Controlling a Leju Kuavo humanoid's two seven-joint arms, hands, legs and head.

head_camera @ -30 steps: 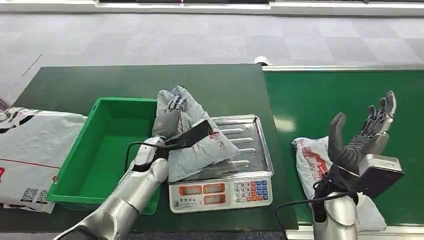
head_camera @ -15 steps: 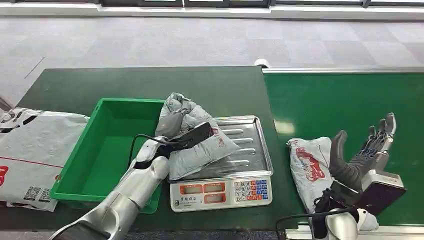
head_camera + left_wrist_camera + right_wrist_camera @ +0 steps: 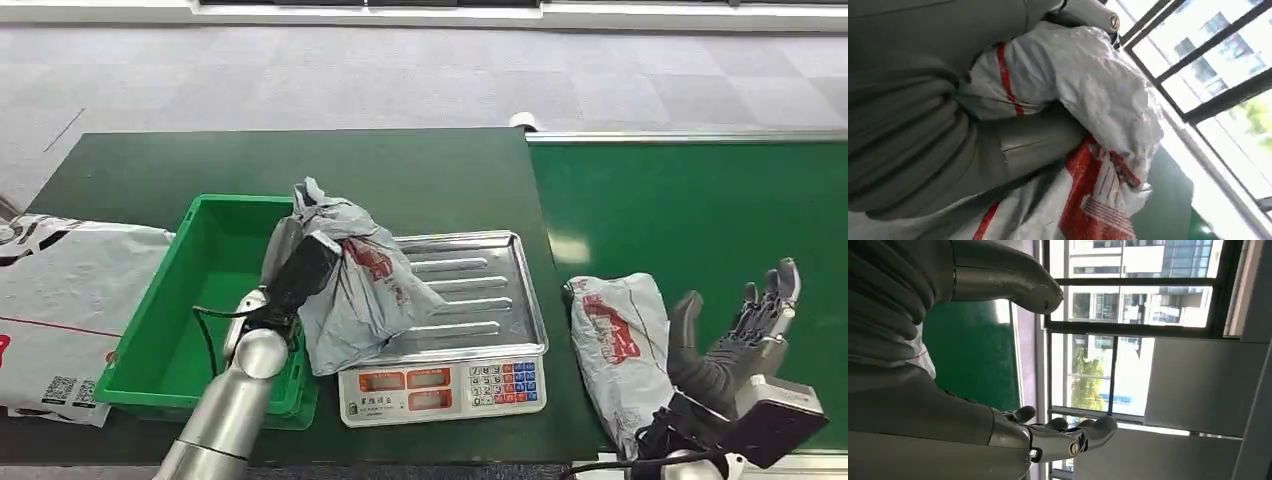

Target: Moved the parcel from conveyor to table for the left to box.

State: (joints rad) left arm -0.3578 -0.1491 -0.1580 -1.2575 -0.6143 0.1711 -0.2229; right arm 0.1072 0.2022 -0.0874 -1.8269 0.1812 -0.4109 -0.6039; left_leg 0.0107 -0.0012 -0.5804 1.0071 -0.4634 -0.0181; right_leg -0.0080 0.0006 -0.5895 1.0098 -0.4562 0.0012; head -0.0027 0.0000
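My left hand (image 3: 297, 272) grips a crumpled grey parcel with red print (image 3: 355, 280) and holds it tilted up over the left side of the scale tray (image 3: 495, 290), next to the green box (image 3: 215, 300). The left wrist view shows my left hand (image 3: 923, 140) wrapped around the same parcel (image 3: 1088, 100). A second grey parcel with red print (image 3: 612, 345) lies on the green conveyor (image 3: 700, 220) near its front edge. My right hand (image 3: 735, 335) hovers beside it, palm up, with its fingers (image 3: 1068, 437) spread and nothing in it.
A weighing scale with a keypad (image 3: 445, 385) stands on the dark green table (image 3: 420, 170) between the box and the conveyor. A large white sack (image 3: 60, 300) lies left of the box. Grey floor lies beyond the table.
My left hand has lifted the parcel off the scale tray and swung it toward the green box. My right hand has sunk lower and nearer. The second parcel has shifted left on the conveyor.
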